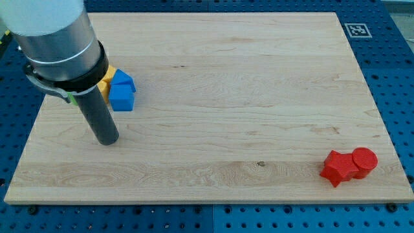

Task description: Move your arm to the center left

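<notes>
My tip (pixel 108 140) rests on the wooden board (pixel 220 97) at the view's left, about mid-height. The dark rod rises from it to the grey arm body at the top left. Just above and to the right of the tip sit two blue blocks (pixel 121 90), touching each other. A yellow block (pixel 105 80) lies against their left side, partly hidden by the arm. A sliver of green (pixel 73 100) shows behind the rod; its shape cannot be made out. The tip stands apart from the blue blocks.
A red star-shaped block (pixel 337 167) and a red cylinder (pixel 364 160) sit touching at the board's bottom right. A fiducial tag (pixel 356 29) marks the top right corner. Blue pegboard surrounds the board.
</notes>
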You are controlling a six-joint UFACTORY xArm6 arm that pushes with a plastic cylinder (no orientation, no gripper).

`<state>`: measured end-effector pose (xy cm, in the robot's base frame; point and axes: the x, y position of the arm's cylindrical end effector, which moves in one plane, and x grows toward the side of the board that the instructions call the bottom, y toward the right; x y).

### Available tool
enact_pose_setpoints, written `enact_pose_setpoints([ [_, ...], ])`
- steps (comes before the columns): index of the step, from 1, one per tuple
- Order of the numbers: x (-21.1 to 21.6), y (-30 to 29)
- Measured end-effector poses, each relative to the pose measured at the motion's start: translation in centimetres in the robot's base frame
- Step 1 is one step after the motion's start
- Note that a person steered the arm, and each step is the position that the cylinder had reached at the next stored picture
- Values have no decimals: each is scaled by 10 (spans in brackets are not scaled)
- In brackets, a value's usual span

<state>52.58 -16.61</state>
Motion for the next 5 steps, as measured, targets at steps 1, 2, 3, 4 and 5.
enact_pose_setpoints([
  [1,0,0],
  [2,-4,-34],
  [3,-26,-75],
  [4,-51,-113],
  [5,-66,-138],
])
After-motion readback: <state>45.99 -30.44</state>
